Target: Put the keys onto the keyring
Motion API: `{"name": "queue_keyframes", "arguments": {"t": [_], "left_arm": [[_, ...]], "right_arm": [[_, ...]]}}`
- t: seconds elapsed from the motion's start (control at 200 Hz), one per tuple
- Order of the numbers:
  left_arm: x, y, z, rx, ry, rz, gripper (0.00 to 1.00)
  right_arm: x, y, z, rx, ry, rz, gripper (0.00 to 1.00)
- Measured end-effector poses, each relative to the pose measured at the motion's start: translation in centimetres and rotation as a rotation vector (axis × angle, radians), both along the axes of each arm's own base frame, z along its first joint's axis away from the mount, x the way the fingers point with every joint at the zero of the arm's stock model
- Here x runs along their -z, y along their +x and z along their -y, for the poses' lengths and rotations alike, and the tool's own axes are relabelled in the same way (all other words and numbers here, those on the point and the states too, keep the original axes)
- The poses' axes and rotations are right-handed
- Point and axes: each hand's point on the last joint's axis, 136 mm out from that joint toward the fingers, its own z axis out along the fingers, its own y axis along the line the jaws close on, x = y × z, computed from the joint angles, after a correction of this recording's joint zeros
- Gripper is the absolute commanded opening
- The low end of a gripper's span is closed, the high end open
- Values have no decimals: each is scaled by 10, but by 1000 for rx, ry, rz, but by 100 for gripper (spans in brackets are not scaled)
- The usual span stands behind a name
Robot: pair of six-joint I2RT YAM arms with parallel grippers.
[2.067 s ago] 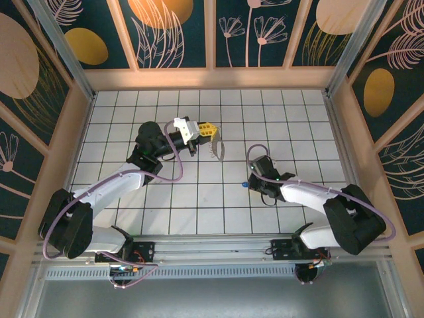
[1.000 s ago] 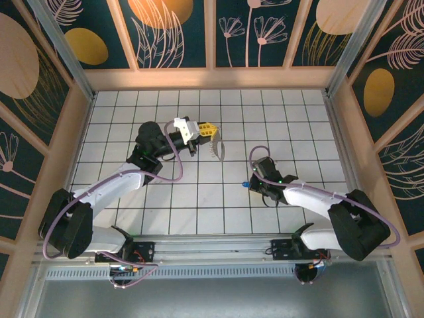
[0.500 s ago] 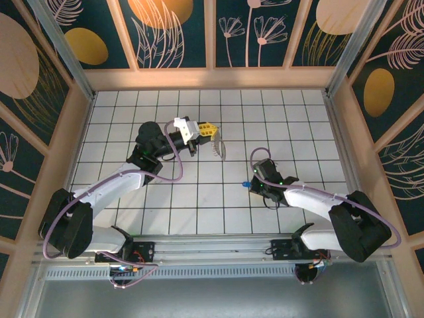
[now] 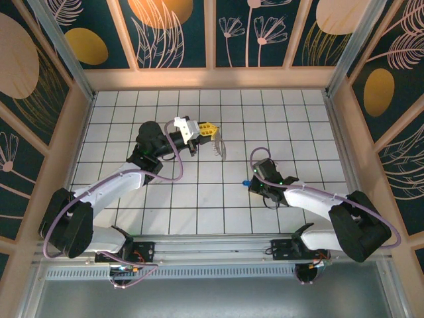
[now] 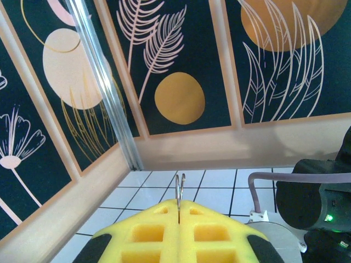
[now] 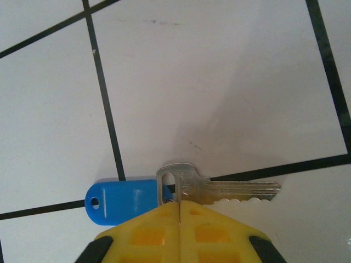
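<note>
The keyring [image 4: 217, 147] is a thin silvery loop that hangs from my left gripper [image 4: 207, 128], above the middle tiles. In the left wrist view its wire [image 5: 180, 189] stands edge-on from the seam of the shut yellow fingertips [image 5: 179, 211]. The key [image 6: 219, 189] is silver with a blue tag [image 6: 123, 200] and lies flat on a white tile. My right gripper [image 6: 179, 204] is down at the key. Its yellow tips meet over the lower edge of the key's head. From above, the blue tag [image 4: 246, 183] shows just left of the right gripper [image 4: 254, 183].
White tiled floor [image 4: 199, 199] inside a wooden-framed enclosure with patterned walls [image 4: 212, 33]. The left arm [image 4: 126, 175] reaches in from the lower left and the right arm [image 4: 318, 199] from the lower right. About two tiles separate the keyring and the key.
My right gripper has closed its fingers at the key's head. The left arm has held the keyring still.
</note>
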Motion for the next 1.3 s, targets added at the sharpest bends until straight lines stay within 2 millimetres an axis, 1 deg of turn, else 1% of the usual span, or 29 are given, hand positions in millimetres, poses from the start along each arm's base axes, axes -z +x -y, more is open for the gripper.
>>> {"name": "queue_keyframes", "arguments": {"t": [0.18,0.245,0.325,0.455,0.676,0.906,1.071,1.151,1.296], "left_arm": [[0,0,0,0,0,0,0],[0,0,0,0,0,-1,0],[0,0,0,0,0,-1,0],[0,0,0,0,0,-1,0],[0,0,0,1,-4,-13,0],[0,1,0,1,-6,-19,0],[0,1,0,-1,-6,-18,0],[0,1,0,-1,-5,-19,0],[0,6,3,1,-1,-25,0]], "right_arm": [[-4,1,-1,0,7,12,0],[-9,2,-1,0,15,27,0],[-19,5,-1,1,32,60,0],[-46,12,-2,-4,67,141,0],[-103,36,-6,-38,125,304,0],[-148,57,-1,-95,191,441,0],[-180,63,-8,-190,270,553,0],[-198,63,-15,-254,314,617,0],[-224,58,-32,-375,374,711,0]]}}
